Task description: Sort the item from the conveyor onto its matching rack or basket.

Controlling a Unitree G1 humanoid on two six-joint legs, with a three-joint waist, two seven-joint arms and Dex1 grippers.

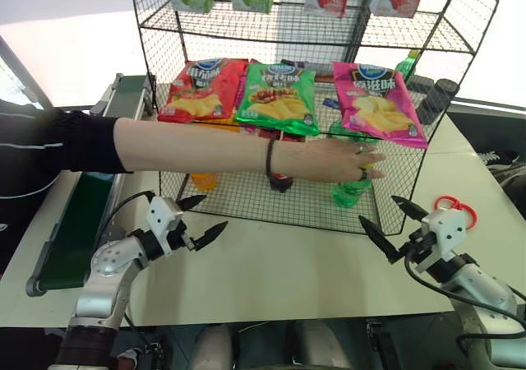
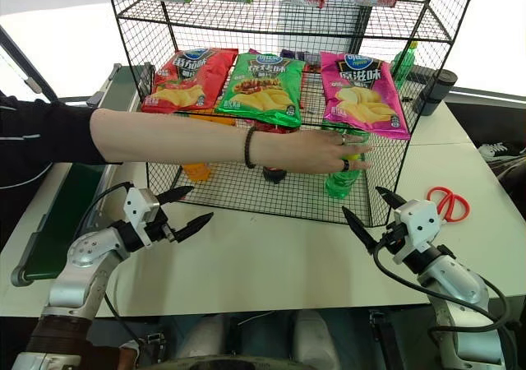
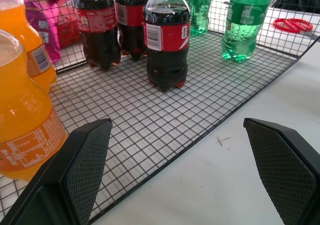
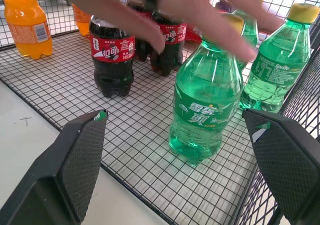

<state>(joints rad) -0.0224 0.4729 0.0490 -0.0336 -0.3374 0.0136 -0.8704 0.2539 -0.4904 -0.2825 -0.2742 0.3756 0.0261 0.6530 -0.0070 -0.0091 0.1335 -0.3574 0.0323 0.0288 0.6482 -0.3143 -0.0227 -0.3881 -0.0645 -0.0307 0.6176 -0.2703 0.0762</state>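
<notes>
Right now we see the small translucent green plastic bottle with a yellow cap (image 4: 206,110) standing upright on the bottom tier of the large black wire-mesh rack (image 1: 246,197), near its right end, with a person's hand (image 1: 345,161) resting over the cap. Our 2 claws, the left gripper (image 1: 204,218) and the right gripper (image 1: 385,224), hang spread wide and empty above the white table (image 1: 288,263), just before the rack; the long dark green conveyor (image 1: 78,230) lies at left
</notes>
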